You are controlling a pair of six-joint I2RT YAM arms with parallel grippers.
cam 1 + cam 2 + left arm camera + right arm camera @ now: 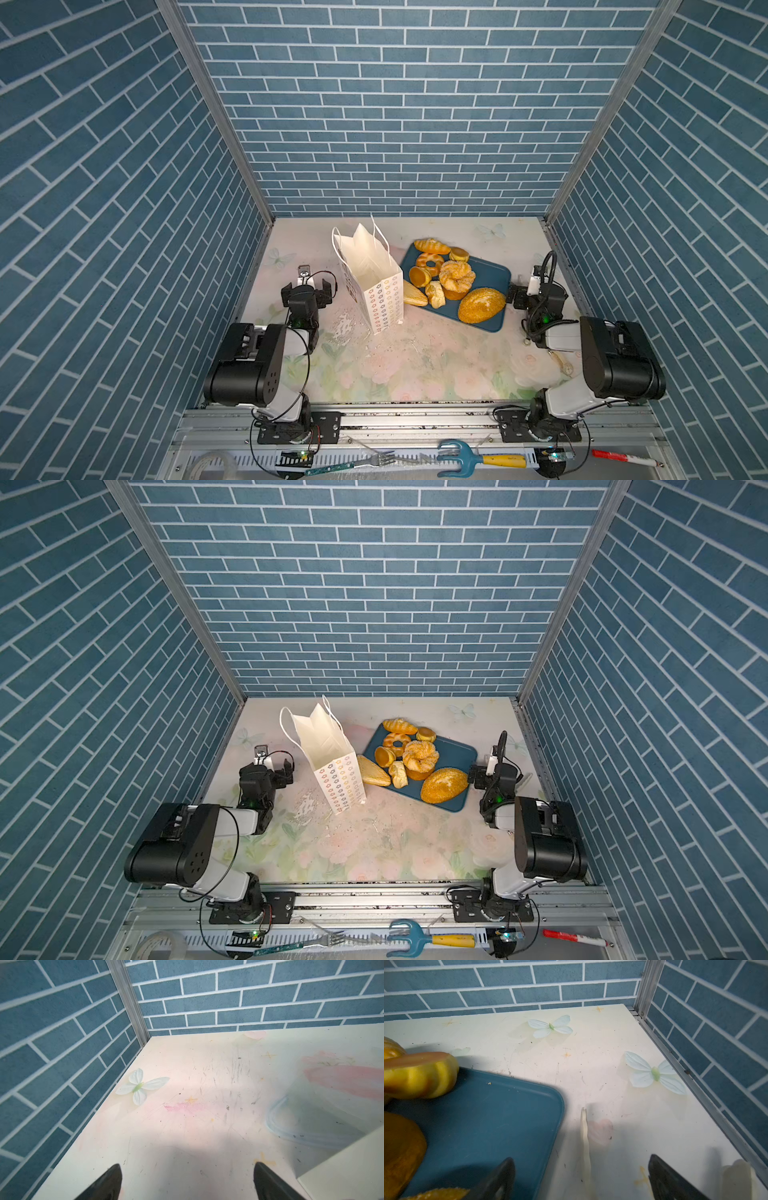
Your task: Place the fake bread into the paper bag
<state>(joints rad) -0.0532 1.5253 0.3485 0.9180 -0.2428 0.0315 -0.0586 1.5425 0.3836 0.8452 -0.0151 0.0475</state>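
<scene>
The white paper bag (368, 274) (328, 754) stands upright and open at the table's middle left, flower-printed narrow side toward the front. Right of it the fake bread lies on a dark blue tray (494, 272) (492, 1118): croissant (432, 246), glazed ring (429, 262), sugared wreath (457, 276), seeded loaf (482, 305) (444, 785), toast wedge (414, 295) and small buns (459, 254) (423, 1076). My left gripper (306, 286) (268, 767) (188, 1167) sits low, left of the bag, open and empty. My right gripper (536, 293) (496, 776) (581, 1159) is open and empty at the tray's right corner.
Blue brick walls with aluminium posts close in three sides. A thin cream strip (584, 1136) stands on the table between my right fingers. Past the front rail lie a fork (374, 459), a blue hand rake (461, 457) and a red marker (623, 457).
</scene>
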